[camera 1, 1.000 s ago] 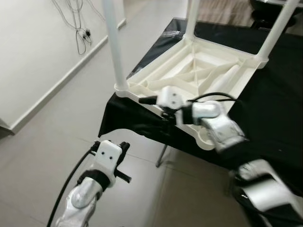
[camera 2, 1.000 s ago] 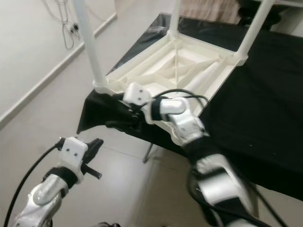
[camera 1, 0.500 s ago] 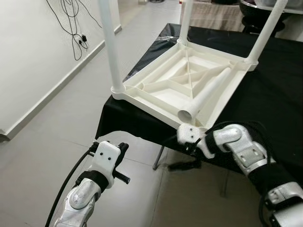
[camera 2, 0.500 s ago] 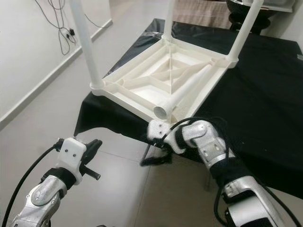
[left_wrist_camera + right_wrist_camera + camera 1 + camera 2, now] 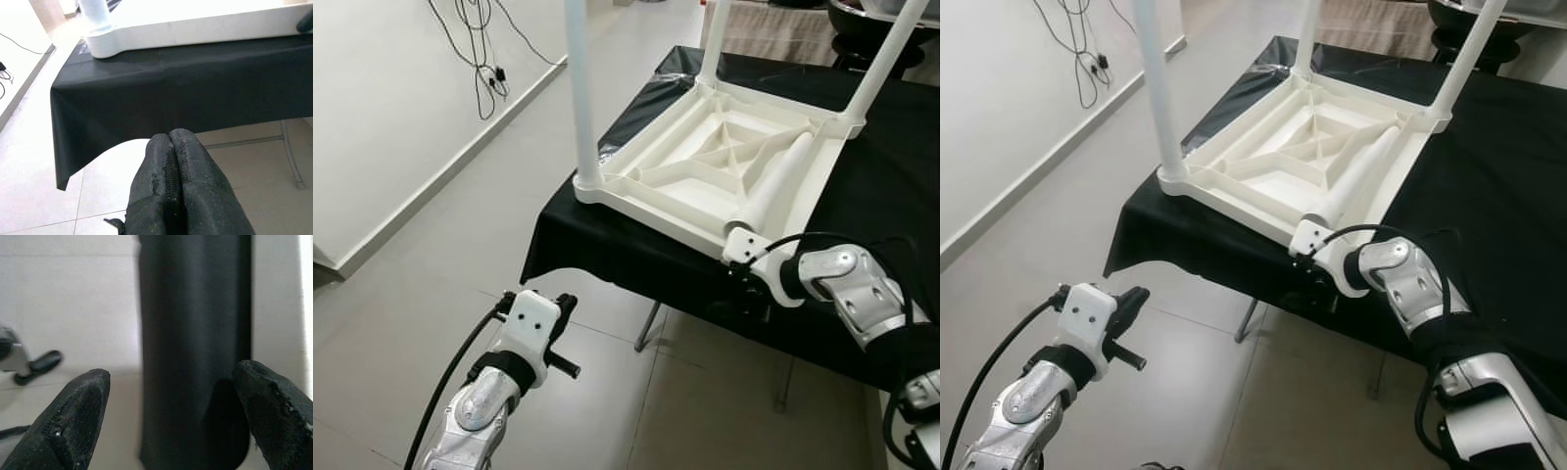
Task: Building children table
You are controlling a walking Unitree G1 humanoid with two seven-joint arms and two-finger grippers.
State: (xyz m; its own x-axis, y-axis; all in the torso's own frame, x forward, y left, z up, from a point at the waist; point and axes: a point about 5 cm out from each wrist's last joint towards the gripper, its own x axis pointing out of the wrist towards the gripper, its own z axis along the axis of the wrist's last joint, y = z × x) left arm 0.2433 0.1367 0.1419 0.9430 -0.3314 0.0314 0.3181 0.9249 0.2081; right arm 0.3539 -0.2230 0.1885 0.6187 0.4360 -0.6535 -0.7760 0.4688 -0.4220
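The left gripper [image 5: 563, 338] is held out level over the pale floor [image 5: 431, 245], its two black fingers [image 5: 178, 186] pressed tight together, and past their tips the wrist view shows the black cloth [image 5: 161, 93] hanging down with a white corner of the upside-down children table [image 5: 724, 157] above it. The right gripper [image 5: 749, 294] is tilted down just in front of the near edge of that white table, beside the loose leg [image 5: 778, 181] lying in it, and its wrist view shows its fingers [image 5: 73, 416] spread wide with the dark cloth between them. The white table sits on a bigger table with three legs [image 5: 582, 98] standing up, and wires [image 5: 475, 39] hang on the white wall.
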